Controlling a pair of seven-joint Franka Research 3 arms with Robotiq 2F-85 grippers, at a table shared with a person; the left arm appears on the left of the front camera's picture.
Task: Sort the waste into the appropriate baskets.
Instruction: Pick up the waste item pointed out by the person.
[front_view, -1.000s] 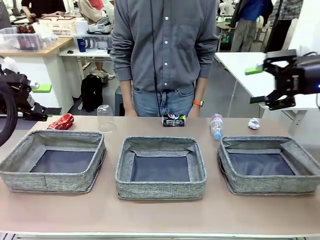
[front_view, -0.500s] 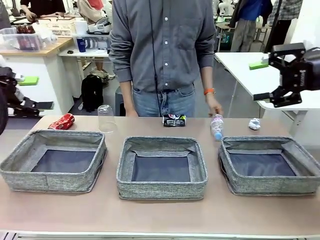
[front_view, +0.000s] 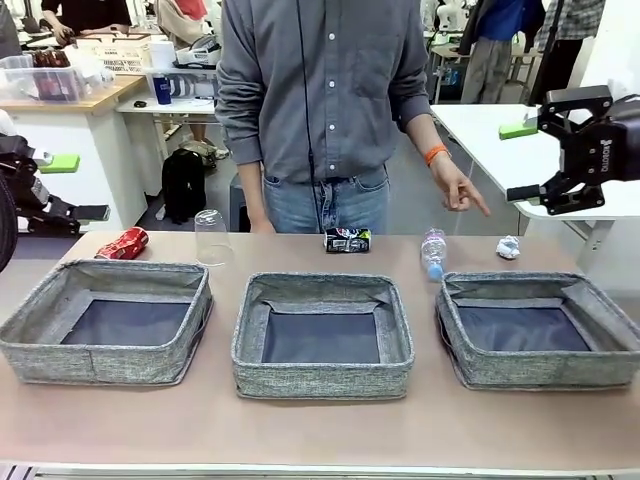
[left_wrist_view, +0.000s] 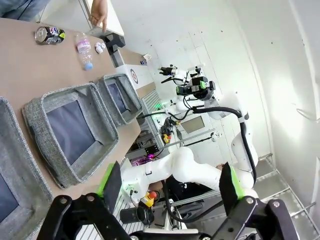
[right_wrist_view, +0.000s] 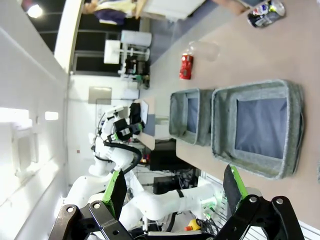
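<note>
- Paper ball (front_view: 508, 246), bottle (front_view: 433, 252): lying far right on desk (front_view: 320, 430), bottle cap pointing nearside.
- Right hand (front_view: 520, 162): hovering nearest, spread apart.
- Left hand (front_view: 75, 187): hanging far off, spread apart.

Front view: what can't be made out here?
- Dark can, front view: print too small to read.
- Person's hand, front view: points down; target unclear, bottle or paper ball.
- Left basket, left wrist view: cut off by the picture's edge.

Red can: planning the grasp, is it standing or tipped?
Tipped: the red can lies on its side on the table, beyond the left basket.
</note>
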